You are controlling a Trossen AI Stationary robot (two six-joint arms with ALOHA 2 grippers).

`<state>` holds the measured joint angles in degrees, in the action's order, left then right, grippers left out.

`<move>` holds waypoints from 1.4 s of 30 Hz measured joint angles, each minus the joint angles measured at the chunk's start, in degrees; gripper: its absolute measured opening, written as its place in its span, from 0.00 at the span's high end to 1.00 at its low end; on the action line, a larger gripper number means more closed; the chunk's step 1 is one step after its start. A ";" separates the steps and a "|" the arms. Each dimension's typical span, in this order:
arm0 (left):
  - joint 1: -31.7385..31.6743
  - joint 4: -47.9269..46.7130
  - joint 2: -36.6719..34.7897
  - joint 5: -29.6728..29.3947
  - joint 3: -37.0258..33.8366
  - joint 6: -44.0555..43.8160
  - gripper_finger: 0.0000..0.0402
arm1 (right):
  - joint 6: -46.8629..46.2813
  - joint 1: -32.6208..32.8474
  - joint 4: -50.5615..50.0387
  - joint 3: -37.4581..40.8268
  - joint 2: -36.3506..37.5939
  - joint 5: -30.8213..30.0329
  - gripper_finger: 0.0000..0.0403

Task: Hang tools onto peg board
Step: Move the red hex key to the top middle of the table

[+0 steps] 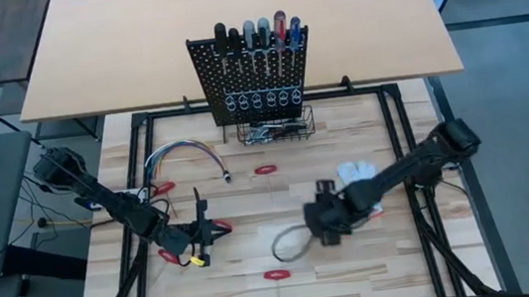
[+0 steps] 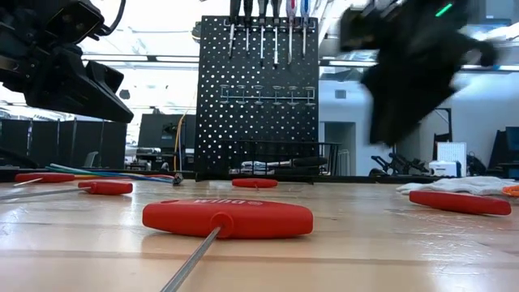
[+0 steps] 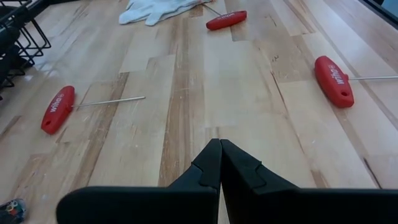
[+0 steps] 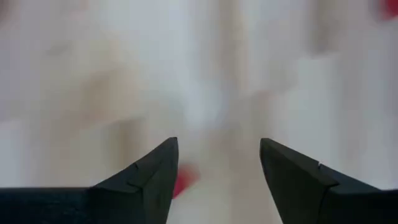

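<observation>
The peg board (image 1: 245,66) stands upright at the table's far middle. Several screwdrivers (image 1: 257,34) stick up along its top, and more tools lie in the wire basket (image 1: 277,127) at its base. Red T-handled tools lie flat on the wood: one (image 1: 265,168) in front of the basket, one (image 1: 277,275) near the front edge, one (image 3: 226,20) beside the white glove (image 1: 355,171). My left gripper (image 3: 219,144) hovers shut at the left middle, above bare wood. My right gripper (image 4: 217,149) hangs open at the right middle with a blurred red shape (image 4: 183,180) below it.
A bundle of coloured cables (image 1: 181,158) lies at the far left of the work area. A grey loop (image 1: 290,243) of my right arm's own cable hangs just left of my right gripper. Another red handle (image 1: 161,188) lies by the left arm. Bare wood stretches between the two grippers.
</observation>
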<state>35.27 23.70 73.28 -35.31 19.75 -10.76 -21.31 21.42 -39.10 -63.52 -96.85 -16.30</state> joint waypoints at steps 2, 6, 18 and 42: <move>0.00 0.10 0.00 0.00 0.00 0.00 1.00 | -5.79 2.76 -2.36 0.37 2.29 4.75 0.44; 0.00 0.15 0.00 0.00 0.00 0.01 1.00 | -12.73 7.80 -5.11 2.01 4.53 8.02 0.47; 0.00 1.12 0.00 -0.02 0.00 1.05 1.00 | -7.23 7.66 -5.22 2.87 -6.34 8.33 0.56; 0.00 0.55 0.00 -0.02 0.00 0.94 1.00 | -4.38 -16.75 19.69 1.11 -7.35 17.02 0.70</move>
<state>35.27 24.25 73.28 -35.33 19.75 -9.82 -25.69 4.67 -19.41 -62.41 -104.20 0.71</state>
